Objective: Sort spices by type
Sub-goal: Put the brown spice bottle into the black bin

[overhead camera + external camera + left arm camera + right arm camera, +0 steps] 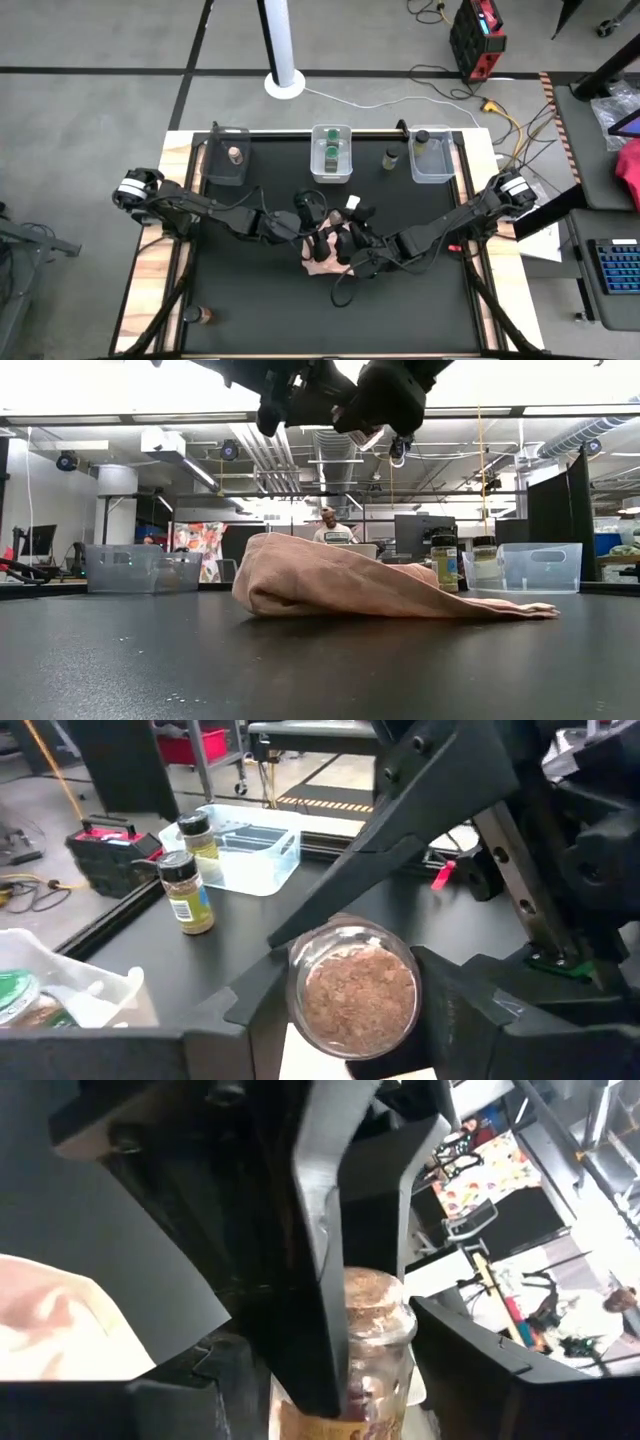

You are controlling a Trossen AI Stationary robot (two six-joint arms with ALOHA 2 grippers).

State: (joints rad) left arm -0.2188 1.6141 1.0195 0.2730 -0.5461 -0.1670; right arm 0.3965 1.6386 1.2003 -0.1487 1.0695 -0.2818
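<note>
**Spice jar held mid-air over the cloth, both grippers on it**

Spices are spread along the table, taken from left to right. One jar [205,316] stands alone by the near-left corner. The left bin [216,165] at the far edge holds one tan-lidded jar [236,154]. The middle bin [331,178] holds green-lidded jars [331,153]. A dark-lidded jar [391,157] stands on the mat just beside the right bin [440,170], which holds another jar [421,139].

The jar in hand [352,995] is above the pink cloth [322,264] at the table's centre, lifted clear of it. It is filled with pinkish-brown spice, and its lid is hidden.

The left gripper [318,235] reaches in from the left, and its two fingers press the jar's glass sides, clamped on it. The jar's round end faces the left wrist camera, so its long axis runs along that gripper's reach.

The right gripper [348,240] meets it from the right and sees the jar side-on, lengthwise. One left finger crosses in front of the glass there. Whether the right gripper also grips the jar I cannot tell.

This looks like a handover. The contents resemble the tan-lidded type, so the left bin seems the likely goal, and the left arm is the nearer to it. Before the jar is carried, only one gripper should have hold of it, or it may twist or slip.
</note>
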